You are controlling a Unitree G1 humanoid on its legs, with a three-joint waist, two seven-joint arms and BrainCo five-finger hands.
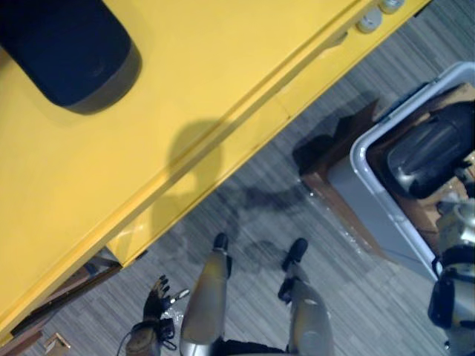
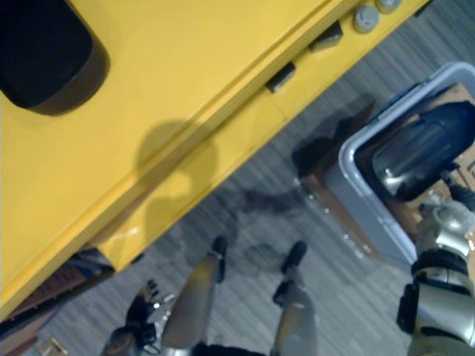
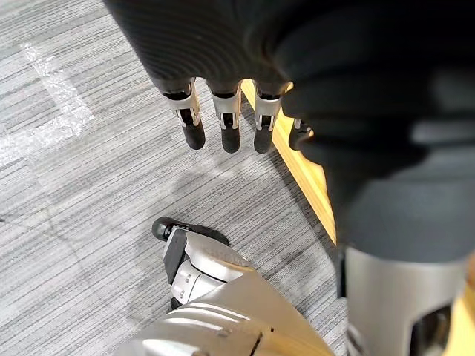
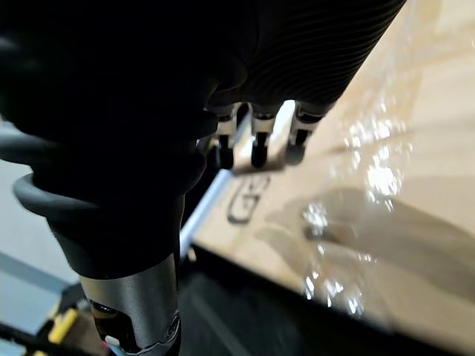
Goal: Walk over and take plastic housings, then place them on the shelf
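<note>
Our left hand hangs low beside the leg, its fingers loosely straight over the grey floor, holding nothing. Our right hand reaches out over film-covered cardboard, fingers extended and empty; we cannot tell whether they touch it. One dark plastic housing lies in the grey bin to the right. Another housing rests on the yellow shelf.
</note>
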